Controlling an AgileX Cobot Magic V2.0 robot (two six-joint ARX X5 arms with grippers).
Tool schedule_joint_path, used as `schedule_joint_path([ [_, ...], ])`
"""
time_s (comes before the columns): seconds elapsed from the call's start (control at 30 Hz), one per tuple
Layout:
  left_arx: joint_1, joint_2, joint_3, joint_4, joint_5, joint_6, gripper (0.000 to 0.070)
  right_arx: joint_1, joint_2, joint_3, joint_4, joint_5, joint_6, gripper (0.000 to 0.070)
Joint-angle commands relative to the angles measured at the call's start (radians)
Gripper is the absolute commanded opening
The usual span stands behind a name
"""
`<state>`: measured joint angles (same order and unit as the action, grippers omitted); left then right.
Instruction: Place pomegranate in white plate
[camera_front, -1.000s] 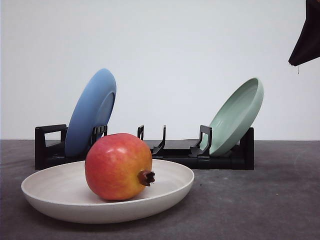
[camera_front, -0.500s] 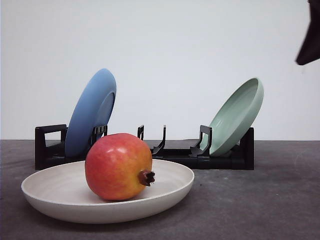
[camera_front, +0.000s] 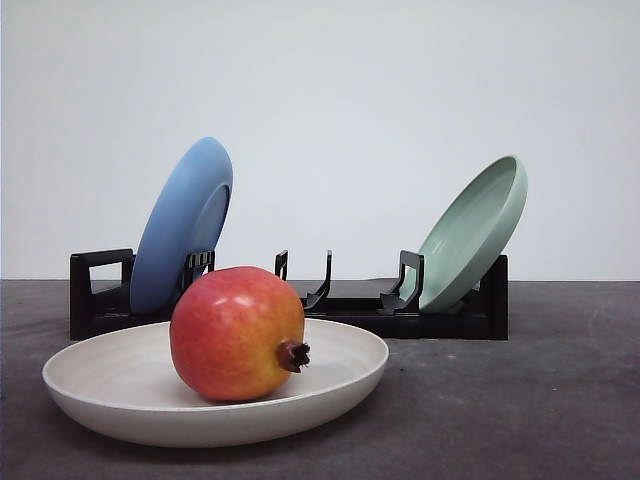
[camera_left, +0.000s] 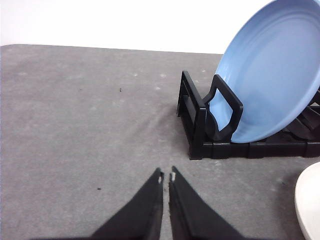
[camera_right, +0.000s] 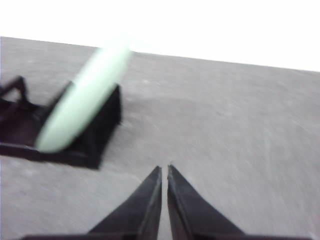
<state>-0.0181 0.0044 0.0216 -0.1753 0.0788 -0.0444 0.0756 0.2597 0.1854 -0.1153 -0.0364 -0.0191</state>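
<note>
On the white plate (camera_front: 120, 385) the pomegranate (camera_front: 236, 333) is sitting — looking heavy, firm and smooth-skinned, best gripped across its round middle, not the crown. Left gripper (camera_left: 166, 176) and right gripper (camera_right: 164, 169) are hovering over bare table — jaws nearly touching, holding nothing.
</note>
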Motion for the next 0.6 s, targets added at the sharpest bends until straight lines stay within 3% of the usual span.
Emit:
schedule_joint_path([
  [0.0, -0.002, -0.002, -0.01, 0.015, 0.0, 0.01, 0.0, -0.007, -0.047, -0.035, 0.014, 0.016, 0.013, 0.0016],
  [0.33, -0.002, -0.001, -0.01, 0.015, 0.0, 0.01, 0.0, -0.033, -0.25, -0.15, 0.02, 0.019, 0.016, 0.0016],
  [0.57, -0.002, -0.001, -0.01, 0.015, 0.0, 0.01, 0.0, -0.033, -0.256, -0.176, 0.073, 0.018, 0.031, 0.0016],
])
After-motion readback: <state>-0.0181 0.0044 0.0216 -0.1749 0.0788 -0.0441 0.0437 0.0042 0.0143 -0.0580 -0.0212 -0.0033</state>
